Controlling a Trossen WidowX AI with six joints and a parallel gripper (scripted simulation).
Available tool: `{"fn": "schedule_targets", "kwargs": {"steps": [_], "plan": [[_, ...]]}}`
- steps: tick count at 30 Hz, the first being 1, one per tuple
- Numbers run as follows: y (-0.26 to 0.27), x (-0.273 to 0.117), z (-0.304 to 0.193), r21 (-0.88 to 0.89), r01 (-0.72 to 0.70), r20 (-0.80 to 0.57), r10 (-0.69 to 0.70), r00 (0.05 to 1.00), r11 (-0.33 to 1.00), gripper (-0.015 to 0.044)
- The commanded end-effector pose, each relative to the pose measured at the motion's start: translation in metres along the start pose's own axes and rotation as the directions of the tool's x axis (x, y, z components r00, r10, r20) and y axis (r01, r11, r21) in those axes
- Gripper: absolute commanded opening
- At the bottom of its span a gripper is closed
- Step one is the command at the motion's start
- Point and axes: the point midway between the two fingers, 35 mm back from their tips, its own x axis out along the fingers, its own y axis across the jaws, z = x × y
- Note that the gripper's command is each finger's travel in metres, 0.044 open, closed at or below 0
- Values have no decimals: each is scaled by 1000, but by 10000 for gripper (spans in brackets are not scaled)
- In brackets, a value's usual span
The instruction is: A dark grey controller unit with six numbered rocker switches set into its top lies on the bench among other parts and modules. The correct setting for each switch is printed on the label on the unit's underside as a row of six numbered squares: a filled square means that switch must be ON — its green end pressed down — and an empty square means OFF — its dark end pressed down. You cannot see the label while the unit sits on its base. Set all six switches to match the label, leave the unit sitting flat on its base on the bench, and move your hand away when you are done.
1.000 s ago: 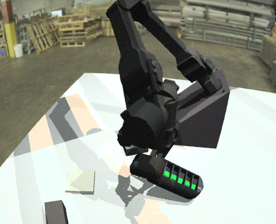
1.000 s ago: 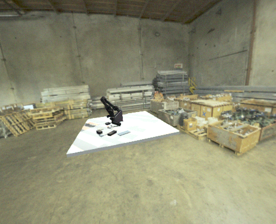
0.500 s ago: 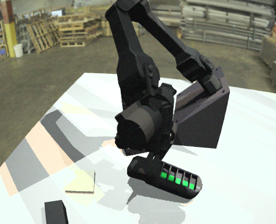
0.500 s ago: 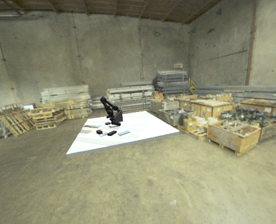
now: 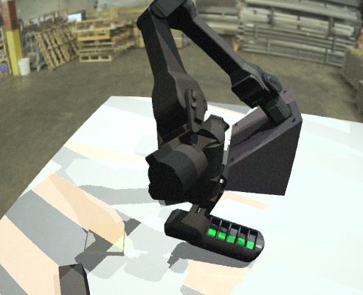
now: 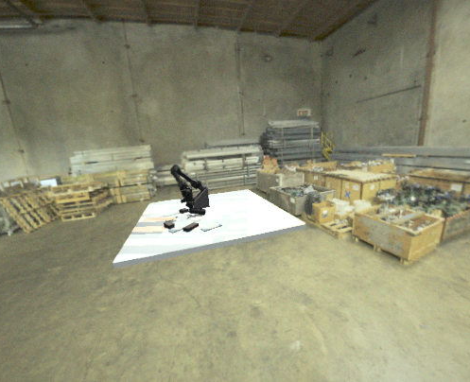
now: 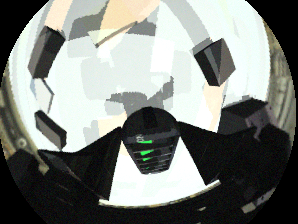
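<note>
The dark grey controller unit (image 5: 233, 250) (image 7: 150, 117) is between the fingers of my gripper (image 5: 199, 225) (image 7: 149, 127), which is shut on it across its width. In the top view it appears raised a little, its shadow falling below and left. Its switch row faces up toward that camera. Five switches show green on their near ends; the rest of the row is hidden by a finger. In the wrist view the unit's rounded end faces the camera, with the switches steeply foreshortened and a small white mark beside them. The underside label is not visible.
A dark block (image 5: 72, 279) and a pale thin plate (image 5: 105, 242) lie front left. The wrist view shows dark blocks (image 7: 46, 52) (image 7: 215, 62) (image 7: 50, 131) and a pale blue plate (image 7: 43, 96). The arm's dark base (image 5: 262, 161) (image 7: 245, 117) stands close behind the unit.
</note>
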Motion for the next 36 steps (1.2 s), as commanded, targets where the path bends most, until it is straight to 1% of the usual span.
{"fn": "schedule_targets", "kwargs": {"steps": [1,36], "plan": [[-3,5,-4,-20,9,-15,-9,1000,1000,338],[-3,26,5,-17,8,-11,-8,1000,1000,338]]}}
